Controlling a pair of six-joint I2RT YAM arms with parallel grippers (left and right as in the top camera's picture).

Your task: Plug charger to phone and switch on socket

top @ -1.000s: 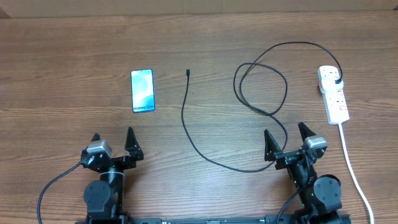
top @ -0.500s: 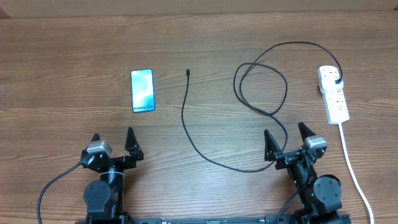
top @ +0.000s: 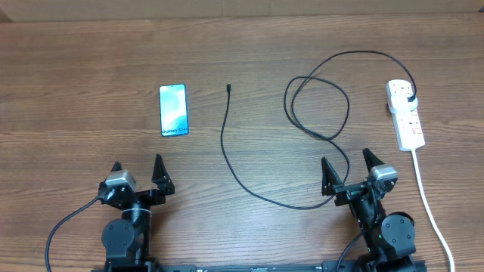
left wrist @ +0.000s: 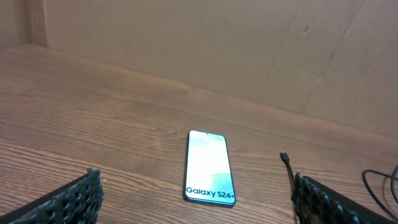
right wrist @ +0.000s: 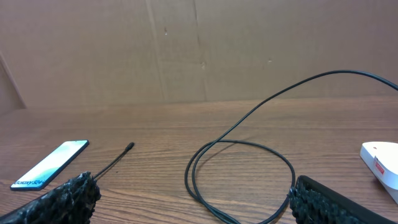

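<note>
Charger [top: 226,143]: thin black cable. Its connector tip [top: 228,87] lies free on the counter [top: 76,68], just right of the phone [top: 173,110] and not touching it. The tip sits about level with the phone's far short edge and points away from the arms.

From the tip the cable runs back toward the robot, bends right, passes close in front of the right tool [top: 345,160], loops twice and ends in a black plug [top: 409,96]. The plug looks seated in the far end of the socket [top: 405,113].

Phone is flat, screen up, long axis running away from the robot. The "Galaxy S24+" text is at the near short edge. My read is that the port is on that near edge, so the tip already points the right way to go in.

Left tool [top: 137,165] is almost straight behind the phone, fingers spread wide, holding nothing. It's the nearer arm for both the phone and the tip. Right tool is also spread wide and empty, with the socket ahead and to its right. It's the obvious one for the switch.

Socket's long axis also runs away from the robot, and its white cord [top: 431,204] trails back past the right arm. There are red marks on top, too small to read on or off.

No containers in view. The only thing sitting in anything is the plug in the strip.
</note>
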